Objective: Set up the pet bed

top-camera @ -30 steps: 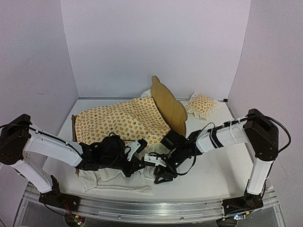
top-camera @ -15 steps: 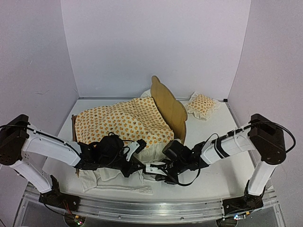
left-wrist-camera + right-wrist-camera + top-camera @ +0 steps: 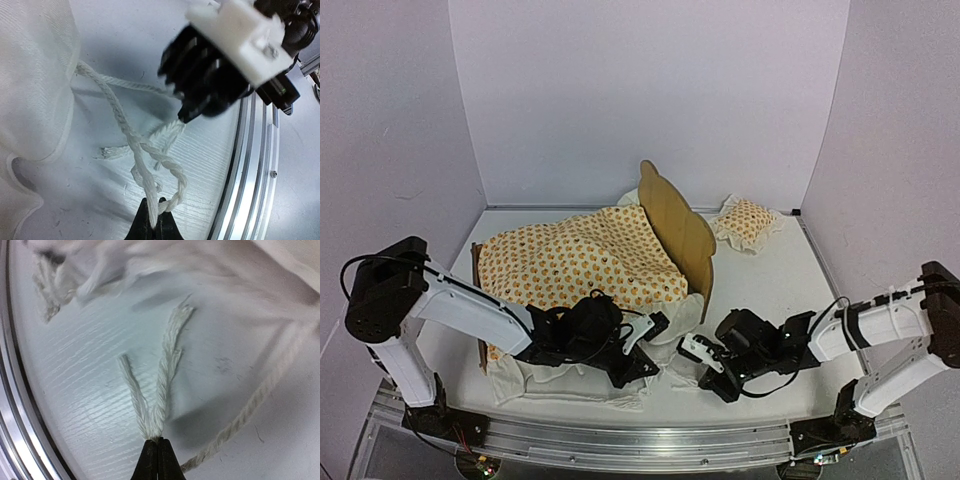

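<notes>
right end effector (image 3: 157,452): newly clamped on cord end (image 3: 162,385), front-right of pet bed (image 3: 675,225) | left end effector (image 3: 152,227): clamped on cord loop (image 3: 137,150) | likely tying bedding down

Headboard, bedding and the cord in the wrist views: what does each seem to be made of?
Headboard: looks like thin plywood or a similar board, with a matt tan face and a cut scalloped edge.
Bedding: soft woven fabric, orange print on cream. It folds and drapes, and its white edge looks sheer.
Cord: white twisted fibre, probably cotton, with fraying ends.
</notes>
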Robot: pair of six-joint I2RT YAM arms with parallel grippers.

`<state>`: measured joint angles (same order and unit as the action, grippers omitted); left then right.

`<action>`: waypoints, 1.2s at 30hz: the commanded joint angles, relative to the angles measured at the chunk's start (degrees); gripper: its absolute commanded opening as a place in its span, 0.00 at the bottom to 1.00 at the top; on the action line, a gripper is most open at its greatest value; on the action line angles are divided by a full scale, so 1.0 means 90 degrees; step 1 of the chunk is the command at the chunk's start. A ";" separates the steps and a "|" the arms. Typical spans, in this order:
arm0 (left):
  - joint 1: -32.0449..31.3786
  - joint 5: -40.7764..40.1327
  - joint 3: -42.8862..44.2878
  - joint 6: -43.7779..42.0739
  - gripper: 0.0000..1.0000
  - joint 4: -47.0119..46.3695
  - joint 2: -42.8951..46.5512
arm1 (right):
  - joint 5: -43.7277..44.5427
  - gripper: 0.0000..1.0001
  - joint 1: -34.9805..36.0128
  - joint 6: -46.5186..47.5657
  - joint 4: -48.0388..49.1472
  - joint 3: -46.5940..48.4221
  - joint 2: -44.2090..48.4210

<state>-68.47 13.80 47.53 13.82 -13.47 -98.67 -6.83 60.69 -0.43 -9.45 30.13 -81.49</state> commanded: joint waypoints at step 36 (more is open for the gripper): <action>-0.0088 -0.3801 0.0818 -0.0526 0.54 -0.2609 -0.1413 | 0.0557 0.00 -0.0292 -0.2020 0.1210 -0.0430 0.1408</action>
<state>-69.41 -10.96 54.65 12.34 -30.02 -115.15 -1.52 58.19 -17.89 -0.95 25.76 -70.37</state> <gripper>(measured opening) 0.534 0.018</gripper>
